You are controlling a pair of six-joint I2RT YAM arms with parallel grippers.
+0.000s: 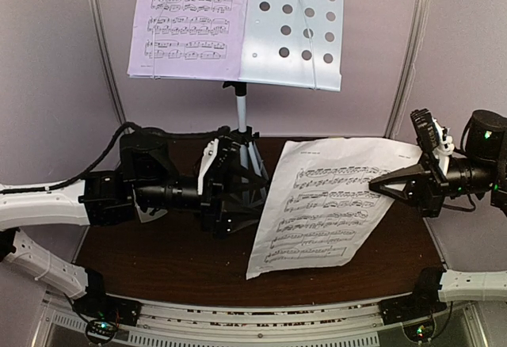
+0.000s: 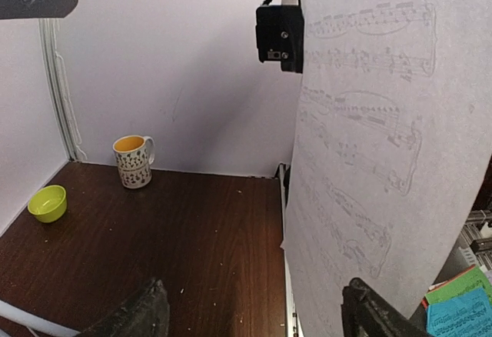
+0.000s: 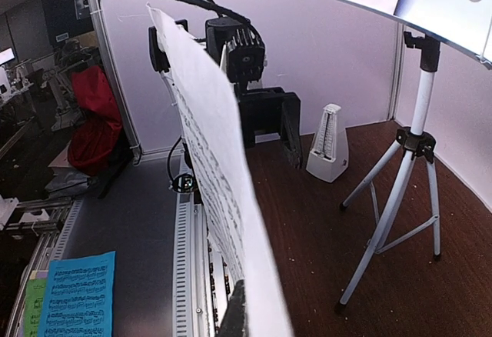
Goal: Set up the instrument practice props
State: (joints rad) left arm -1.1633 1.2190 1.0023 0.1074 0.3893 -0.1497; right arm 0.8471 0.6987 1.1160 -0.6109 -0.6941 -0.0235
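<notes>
My right hand (image 1: 379,182) pinches music page (image 1: 325,204) at 3 o'clock edge; I judge it floppy, tearable. Left hand (image 2: 254,310) wide, empty.

white links (image 1: 40,203) | black wrist housings (image 1: 170,196) | black cable (image 1: 95,161) | green LEDs (image 1: 486,135)

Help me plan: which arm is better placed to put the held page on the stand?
Right: its fingers pinch the sheet-music page, and the music stand's bare half lies on its side.
</notes>
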